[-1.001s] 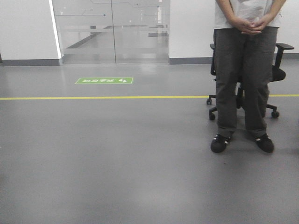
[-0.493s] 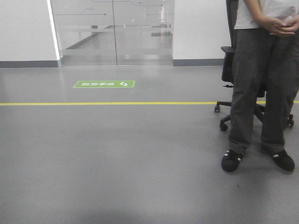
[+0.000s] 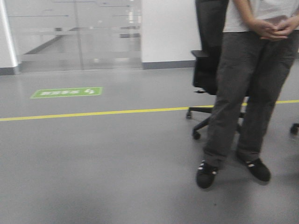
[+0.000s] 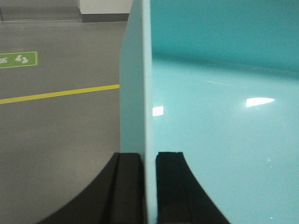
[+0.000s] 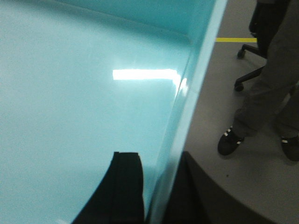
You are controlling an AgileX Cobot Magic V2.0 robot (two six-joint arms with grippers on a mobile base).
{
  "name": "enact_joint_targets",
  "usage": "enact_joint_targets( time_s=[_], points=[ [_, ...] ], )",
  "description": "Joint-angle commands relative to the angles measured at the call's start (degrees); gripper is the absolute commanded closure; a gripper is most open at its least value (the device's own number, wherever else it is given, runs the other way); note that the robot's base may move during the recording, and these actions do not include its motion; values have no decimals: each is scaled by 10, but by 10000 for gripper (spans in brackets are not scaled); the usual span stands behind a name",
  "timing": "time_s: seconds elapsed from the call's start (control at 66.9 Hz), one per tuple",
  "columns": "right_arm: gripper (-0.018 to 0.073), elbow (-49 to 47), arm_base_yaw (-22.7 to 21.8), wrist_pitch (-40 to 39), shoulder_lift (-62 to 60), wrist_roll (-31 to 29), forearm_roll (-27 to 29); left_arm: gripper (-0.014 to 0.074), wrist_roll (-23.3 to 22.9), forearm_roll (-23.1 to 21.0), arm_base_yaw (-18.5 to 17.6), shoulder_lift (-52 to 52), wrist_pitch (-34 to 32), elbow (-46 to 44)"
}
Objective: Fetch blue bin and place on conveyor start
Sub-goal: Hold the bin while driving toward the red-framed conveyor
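Left hand (image 4: 148, 161): closed on a wall of the light turquoise rectangular plastic bin (image 4: 219, 140), held above the floor;
Right hand (image 5: 156, 179): closed on another wall;
Change: standing person (image 3: 243, 93) and black office chair (image 3: 208, 65) nearer; green floor sign (image 3: 67, 92) further left

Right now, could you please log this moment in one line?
left end effector: shut on blue bin wall | right end effector: shut on blue bin wall | ahead: person, office chair | conveyor start: unseen
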Motion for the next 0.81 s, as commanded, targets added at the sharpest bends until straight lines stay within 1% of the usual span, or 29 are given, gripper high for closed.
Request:
enact_joint_targets(
  time_s=[0.0,0.792],
  points=[
    [711,-5,-1,-38,-6,-15,6,708,-6,-29,-3,-7,-37,-6],
    [711,-5,-1,-43,-6,-15,6,708,-6,-29,-3,-7,-37,-6]
  ],
)
